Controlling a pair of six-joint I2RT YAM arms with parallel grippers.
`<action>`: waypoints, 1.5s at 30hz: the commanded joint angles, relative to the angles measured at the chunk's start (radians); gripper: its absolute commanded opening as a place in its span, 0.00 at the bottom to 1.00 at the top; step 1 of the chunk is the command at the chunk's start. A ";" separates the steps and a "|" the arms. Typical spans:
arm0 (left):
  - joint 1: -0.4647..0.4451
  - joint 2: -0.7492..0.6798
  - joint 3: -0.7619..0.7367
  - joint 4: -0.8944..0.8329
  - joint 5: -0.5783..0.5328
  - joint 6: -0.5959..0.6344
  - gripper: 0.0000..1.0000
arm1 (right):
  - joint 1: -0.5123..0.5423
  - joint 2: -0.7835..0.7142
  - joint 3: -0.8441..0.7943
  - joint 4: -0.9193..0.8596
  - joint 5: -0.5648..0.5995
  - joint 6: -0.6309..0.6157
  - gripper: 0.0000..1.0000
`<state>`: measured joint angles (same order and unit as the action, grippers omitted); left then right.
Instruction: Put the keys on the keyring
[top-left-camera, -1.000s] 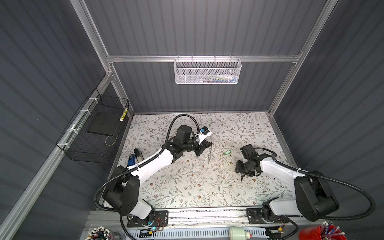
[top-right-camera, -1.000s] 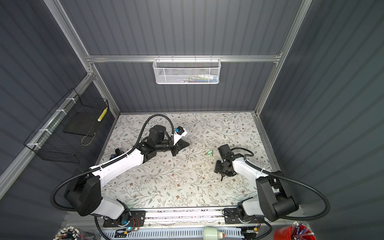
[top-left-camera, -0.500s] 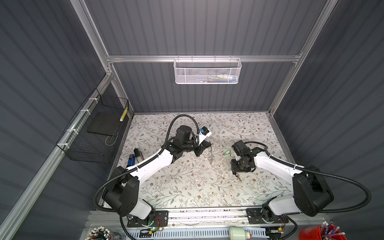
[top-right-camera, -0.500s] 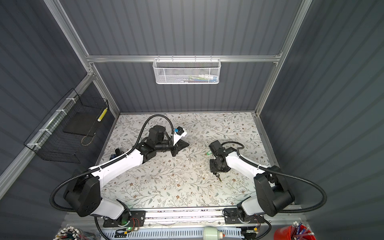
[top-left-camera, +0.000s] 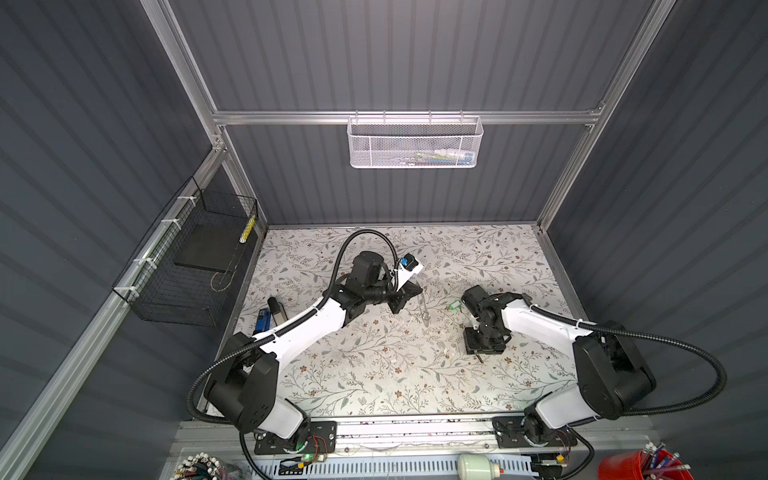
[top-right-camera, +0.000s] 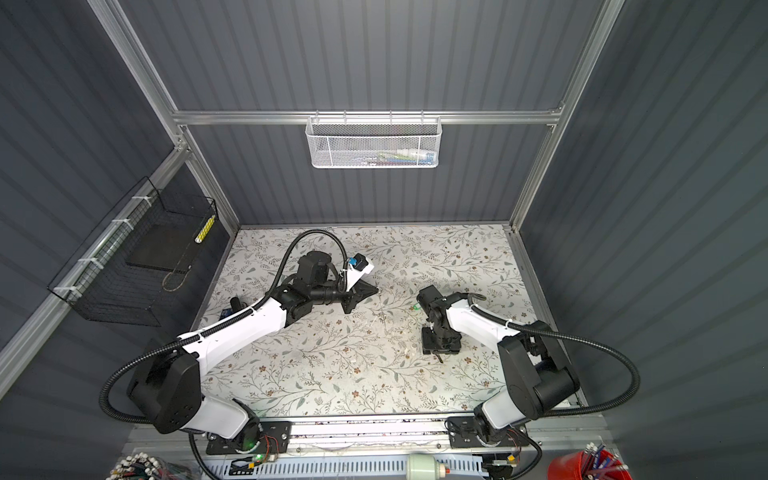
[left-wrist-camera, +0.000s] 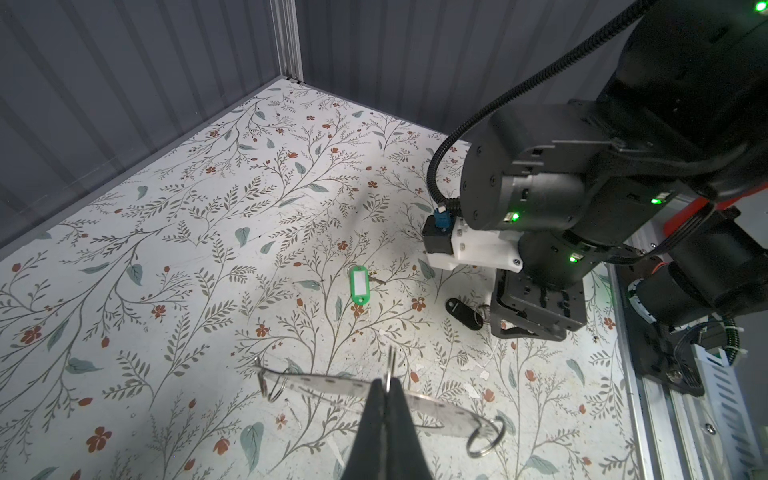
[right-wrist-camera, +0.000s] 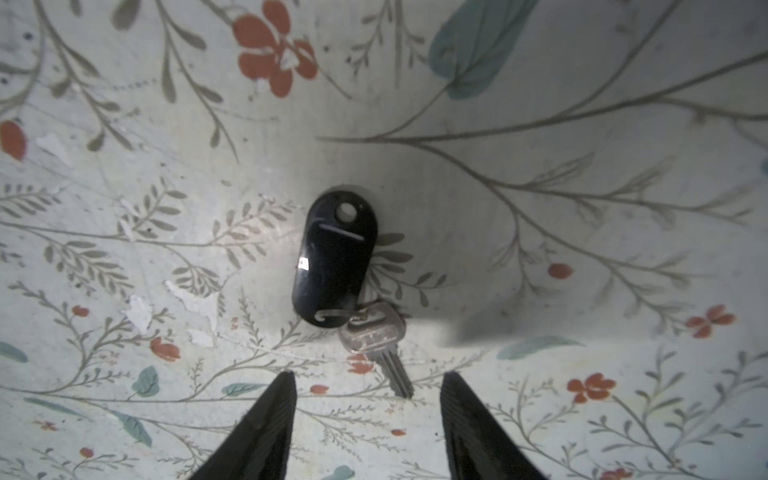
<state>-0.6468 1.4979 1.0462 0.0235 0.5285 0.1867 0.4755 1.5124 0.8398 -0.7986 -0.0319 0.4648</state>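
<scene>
My left gripper (left-wrist-camera: 386, 382) is shut on the rim of the keyring (left-wrist-camera: 316, 384), a flat grey metal ring plate with small wire loops (left-wrist-camera: 484, 436), and holds it edge-on above the table near the middle (top-left-camera: 424, 311). The keys lie loose on the floral table. The green tag (top-left-camera: 454, 306) (left-wrist-camera: 360, 284) lies between the two arms. A silver key (right-wrist-camera: 374, 336) joined to a black oval plastic head (right-wrist-camera: 334, 257) lies under my right gripper (right-wrist-camera: 369, 378) (top-left-camera: 482, 351). That gripper points down, open, with the blade's tip between its fingertips, touching neither.
A black wire basket (top-left-camera: 187, 266) hangs on the left wall and a white mesh basket (top-left-camera: 415, 141) on the back wall. Blue and black items (top-left-camera: 268, 318) lie at the table's left edge. A red cup (top-left-camera: 640, 465) stands at the front right.
My right wrist has swung a little towards the middle and its gripper now hangs over the black-headed key. The left arm has not moved, but the keyring has swung a little.
</scene>
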 joint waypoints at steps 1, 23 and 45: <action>0.000 -0.014 0.018 -0.006 0.031 -0.014 0.00 | -0.006 0.012 -0.021 0.009 -0.042 0.049 0.60; 0.000 -0.014 0.022 -0.007 0.024 -0.019 0.00 | 0.028 -0.070 0.082 0.027 -0.068 -0.105 0.46; 0.000 -0.056 0.003 -0.037 -0.004 0.009 0.00 | -0.081 -0.048 0.071 0.021 -0.191 -1.085 0.40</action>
<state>-0.6468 1.4742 1.0462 -0.0078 0.5240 0.1822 0.4019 1.4437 0.9161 -0.8017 -0.1646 -0.4587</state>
